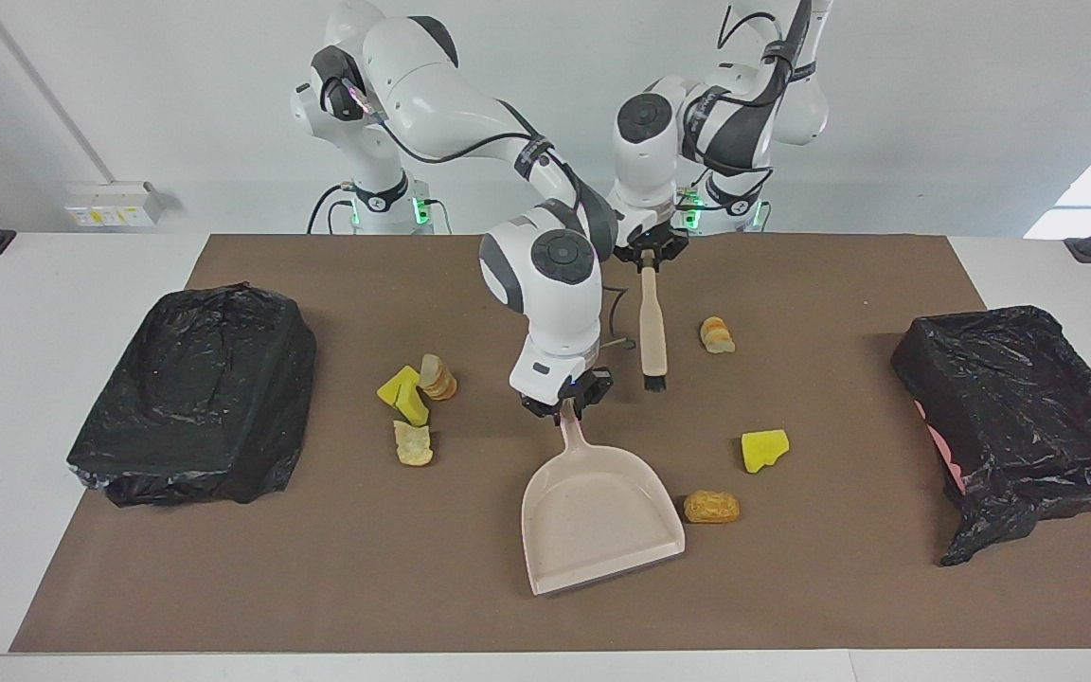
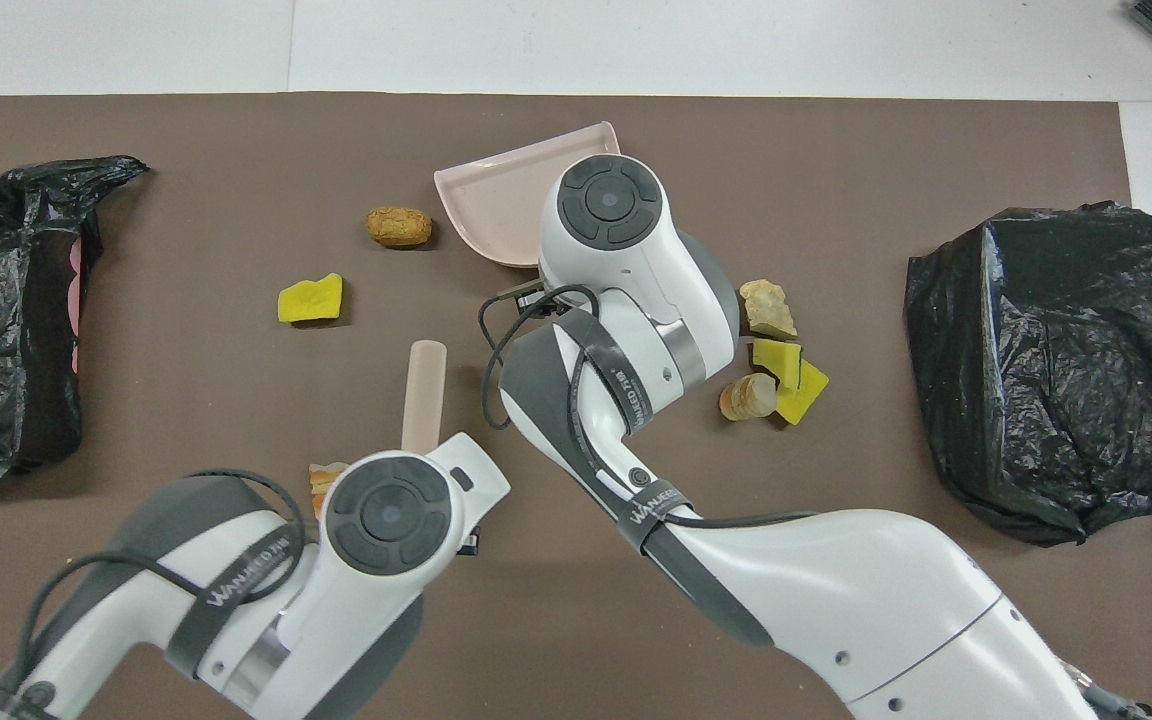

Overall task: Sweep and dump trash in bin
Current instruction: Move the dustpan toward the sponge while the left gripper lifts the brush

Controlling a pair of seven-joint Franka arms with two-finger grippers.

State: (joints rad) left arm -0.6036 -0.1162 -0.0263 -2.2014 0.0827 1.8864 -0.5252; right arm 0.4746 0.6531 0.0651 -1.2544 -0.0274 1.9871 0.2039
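A brown mat (image 1: 318, 587) is spread over the table, with a black-bagged bin (image 1: 195, 393) at the right arm's end and a second black-bagged bin (image 1: 1019, 417) at the left arm's end. The handle of a beige dustpan (image 1: 602, 521) is pinched by the right gripper (image 1: 566, 403) near the middle of the mat; the pan's mouth is turned away from the robots. The handle top of a beige brush (image 1: 652, 332) is clamped by the left gripper (image 1: 650, 258), and the brush is held out roughly level with its black bristles well above the mat.

The trash is scattered on the mat in two groups. Toward the right arm's end, two yellow sponge chunks (image 1: 403, 393) are seen touching a stack of tan slices (image 1: 438, 377), with a pale lump (image 1: 413, 443) just beside them. Toward the left arm's end lie a second stack of slices (image 1: 717, 335), a yellow sponge piece (image 1: 763, 449) and a golden-brown lump (image 1: 711, 507), the last close beside the dustpan's edge.
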